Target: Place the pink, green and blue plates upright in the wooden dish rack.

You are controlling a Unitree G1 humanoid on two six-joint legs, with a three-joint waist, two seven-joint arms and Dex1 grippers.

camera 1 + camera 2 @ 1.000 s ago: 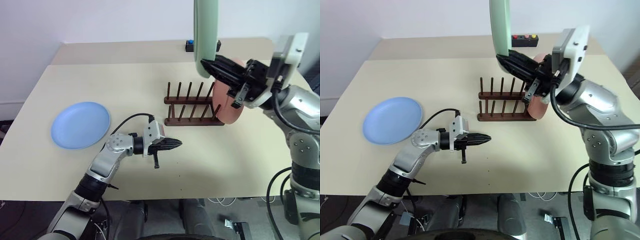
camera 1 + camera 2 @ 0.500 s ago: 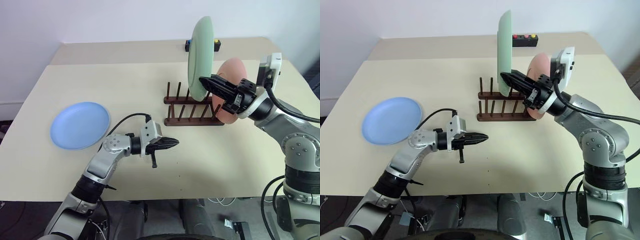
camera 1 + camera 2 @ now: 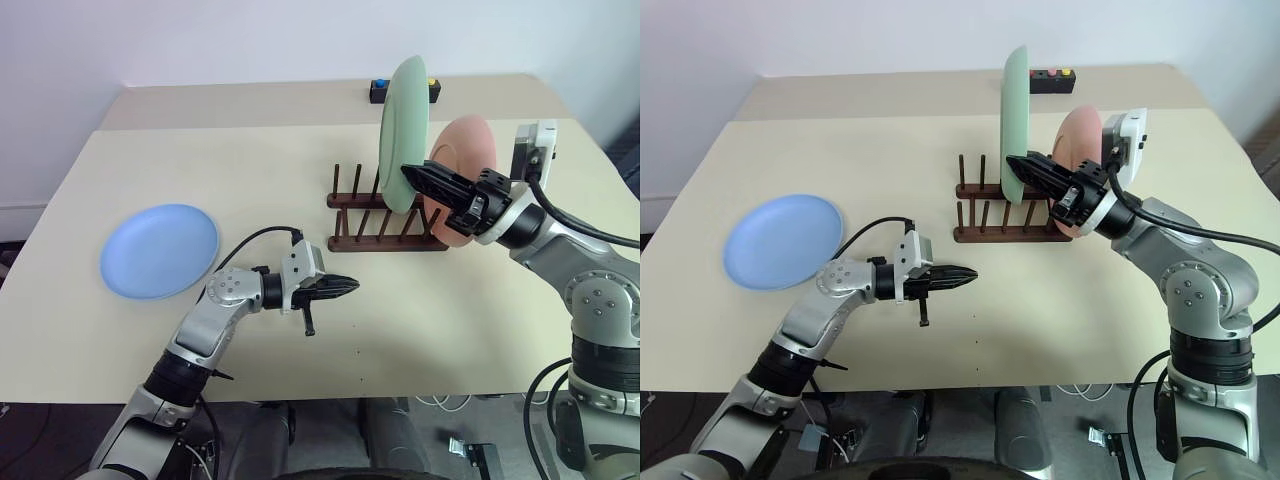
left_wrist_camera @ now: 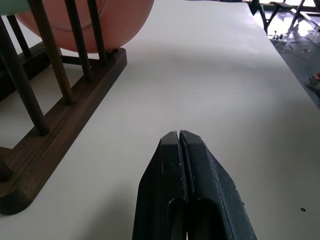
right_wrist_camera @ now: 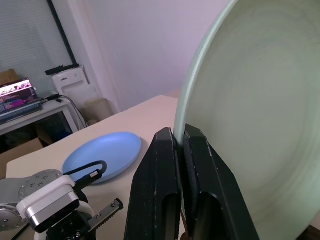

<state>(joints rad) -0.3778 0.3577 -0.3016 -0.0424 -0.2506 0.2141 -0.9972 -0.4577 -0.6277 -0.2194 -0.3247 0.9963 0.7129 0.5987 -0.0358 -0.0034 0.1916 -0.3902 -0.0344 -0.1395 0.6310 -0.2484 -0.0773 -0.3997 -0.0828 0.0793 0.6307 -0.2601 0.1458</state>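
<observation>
Blue plate (image 3: 160,250) lies flat at far left of the surface (image 3: 250,170), well apart from the rack, not yet handled.

Left gripper (image 3: 345,288) hovers low just in front of the rack, fingers (image 4: 182,165) clenched on nothing, pointing along the rack's near rail.

Wooden dish rack (image 3: 385,215) sits mid-surface. Green plate (image 3: 405,135) is on edge over the rack's middle-right pegs, right gripper (image 3: 420,178) grasping it by the rim, fingers (image 5: 175,165) pinched on either side of the edge. Can't tell whether its lower edge is seated between pegs or just above them. Pink plate (image 3: 462,180) stands upright in the end slot, just beside the green one.

Black button box (image 3: 380,92) at the back edge, clear of the work.

Risks, as I judge:
- Rim lands on top of a peg, not between → plate tips or rolls off when released.
- Green plate leans right → knocks pink plate out.
- Narrow rim pinch → plate may pivot in the fingers.
- Light rack could slide under side push; left gripper isn't bracing it.
</observation>
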